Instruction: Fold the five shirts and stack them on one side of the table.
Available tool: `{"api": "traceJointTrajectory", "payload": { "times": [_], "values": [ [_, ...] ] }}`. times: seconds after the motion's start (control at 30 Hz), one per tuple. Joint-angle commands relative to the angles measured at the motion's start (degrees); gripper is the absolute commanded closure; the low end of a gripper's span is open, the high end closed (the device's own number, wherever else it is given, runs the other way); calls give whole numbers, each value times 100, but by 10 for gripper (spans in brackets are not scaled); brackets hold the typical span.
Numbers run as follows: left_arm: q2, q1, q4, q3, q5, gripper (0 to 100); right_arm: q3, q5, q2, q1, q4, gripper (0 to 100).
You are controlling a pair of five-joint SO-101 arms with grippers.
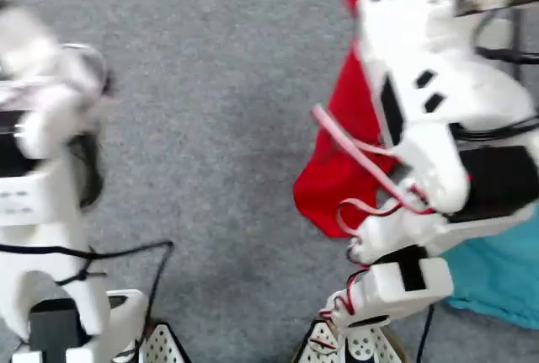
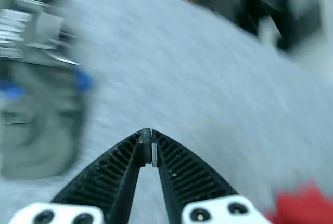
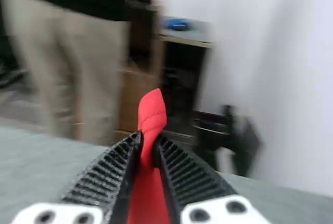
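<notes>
Clamping limp red shirt (image 3: 152,108) between ribbed black right end effector (image 3: 149,142) jaws.

Both arms are showing white shells with black blocks. Red and pink cables (image 1: 370,207) are looping at 7 o'clock of the right arm (image 1: 438,119). A black cable (image 1: 126,251) is leaving the left arm (image 1: 42,203) toward 3 o'clock. The left gripper (image 2: 147,143) and right gripper (image 3: 149,143) are showing black ribbed fingers (image 2: 112,174) on white bases with dark screw holes (image 2: 44,216).
</notes>
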Motion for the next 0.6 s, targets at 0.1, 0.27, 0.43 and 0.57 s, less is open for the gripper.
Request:
{"api": "traceJointTrajectory", "payload": {
  "times": [0.1, 0.27, 0.43, 0.57],
  "values": [
    [-180, -2822, -97, -378, -18, 981, 4, 44, -171, -2879, 35, 994],
    [-180, -3895, -62, -316, -18, 981, 22, 18, -453, -4620, -88, 994],
    [-180, -3851, -88, 123, -18, 981, 48, 35, -998, -5411, -440, 994],
    [-189, -3305, -88, 519, -18, 981, 40, 18, -1200, -4189, 105, 994]
  ]
}}
